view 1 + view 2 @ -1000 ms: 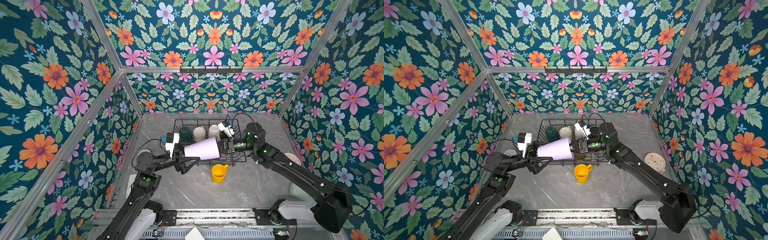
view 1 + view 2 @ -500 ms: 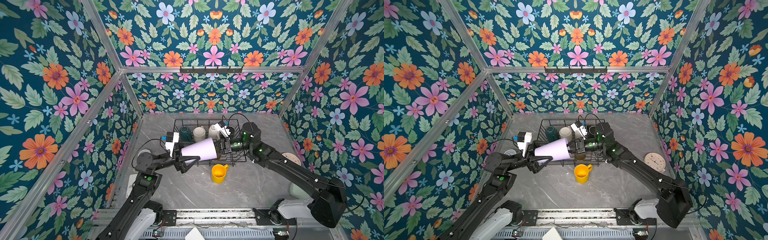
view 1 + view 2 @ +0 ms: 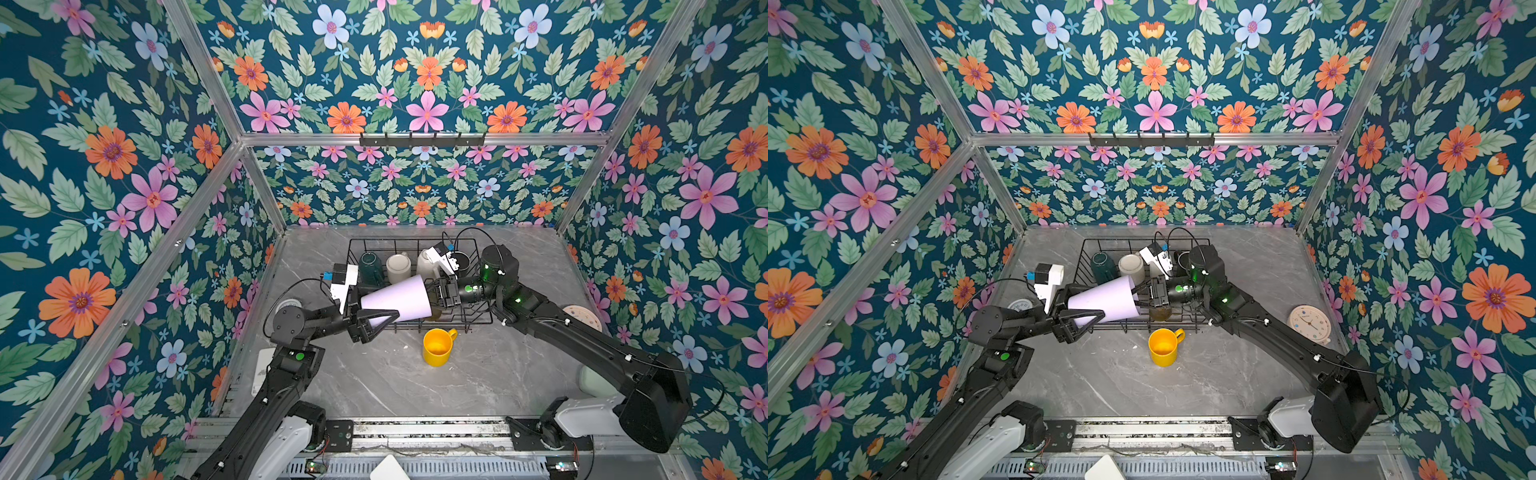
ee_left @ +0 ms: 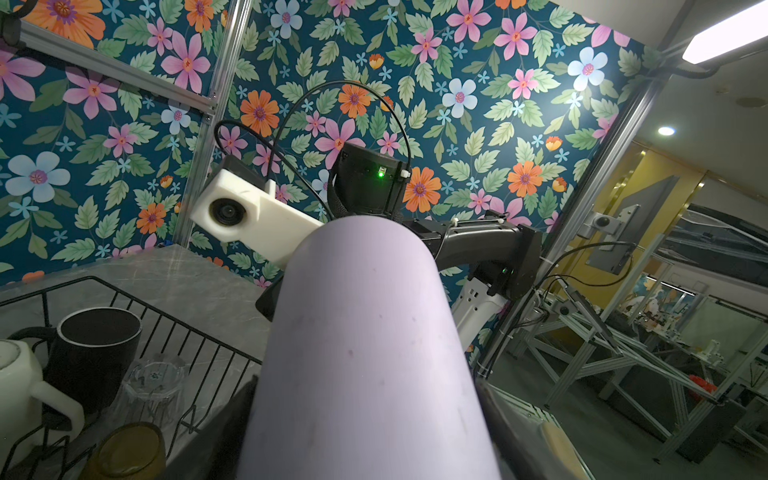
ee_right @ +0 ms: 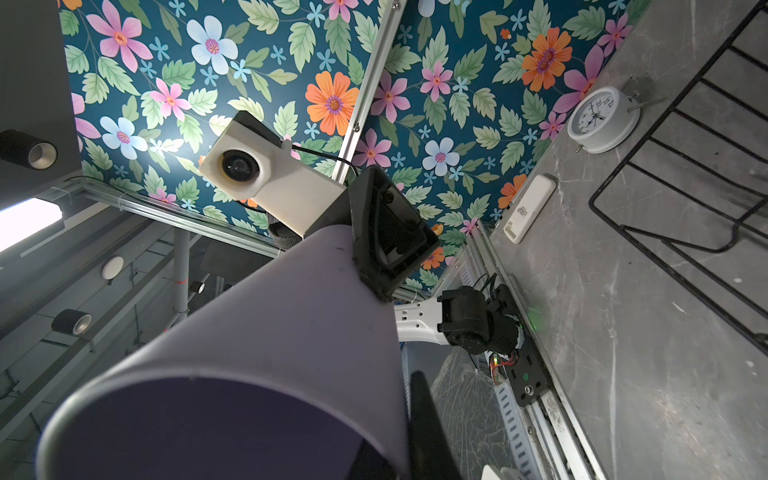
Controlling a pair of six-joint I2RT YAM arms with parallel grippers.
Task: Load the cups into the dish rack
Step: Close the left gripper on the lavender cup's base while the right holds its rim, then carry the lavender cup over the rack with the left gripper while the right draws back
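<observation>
The lilac tumbler [image 3: 395, 301] lay on its side up in the air, over the front left corner of the dish rack [image 3: 399, 240], with an arm at each end. The right pincer [image 3: 434, 296] was closed tight on the rim of the wide mouth. One of its dark fingers [image 5: 424, 424] showed just outside the rim in the right wrist view. The left pincer [image 3: 374, 306] had its fingers on both sides of the narrow bottom end, and one finger [image 5: 386, 232] touched the side of the tumbler. I could not tell if it was squeezing or only sitting around it. Inside the rack, along the back, were a teal mug [image 3: 371, 268], a pale mug [image 3: 398, 268], a white mug [image 3: 424, 262] and a black mug [image 4: 97, 345]. A clear glass [image 4: 156, 378] and an olive-amber glass [image 4: 124, 453] sat nearer the front. The yellow mug [image 3: 437, 347] stood upright on the table [image 3: 374, 386] - just in front of the rack, not in it.
</observation>
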